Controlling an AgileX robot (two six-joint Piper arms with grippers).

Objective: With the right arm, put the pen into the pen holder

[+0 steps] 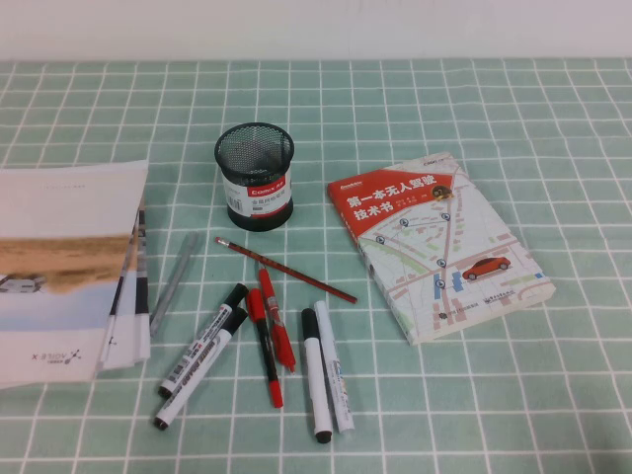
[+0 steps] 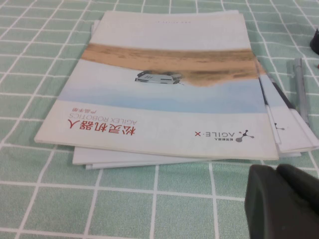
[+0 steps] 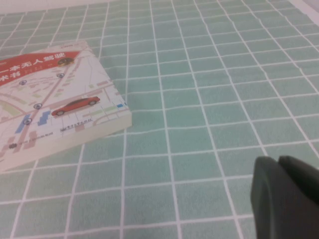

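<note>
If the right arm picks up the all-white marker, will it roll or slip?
The all-white marker looks round and smooth, so it may roll if nudged and slip in the jaws. It seems stiff and light. It touches the black-capped marker, which may shift too.

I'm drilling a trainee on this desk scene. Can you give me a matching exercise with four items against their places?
Items:
1. pen
2. pen holder
3. book
4. brochures

Places:
A. table's left edge
B. right of the pen holder
C. nearest the book among the markers
D. behind the pencil

Pairs: 1-C, 2-D, 3-B, 4-A

Left pincer is by the brochures, right pincer past the book.
</note>
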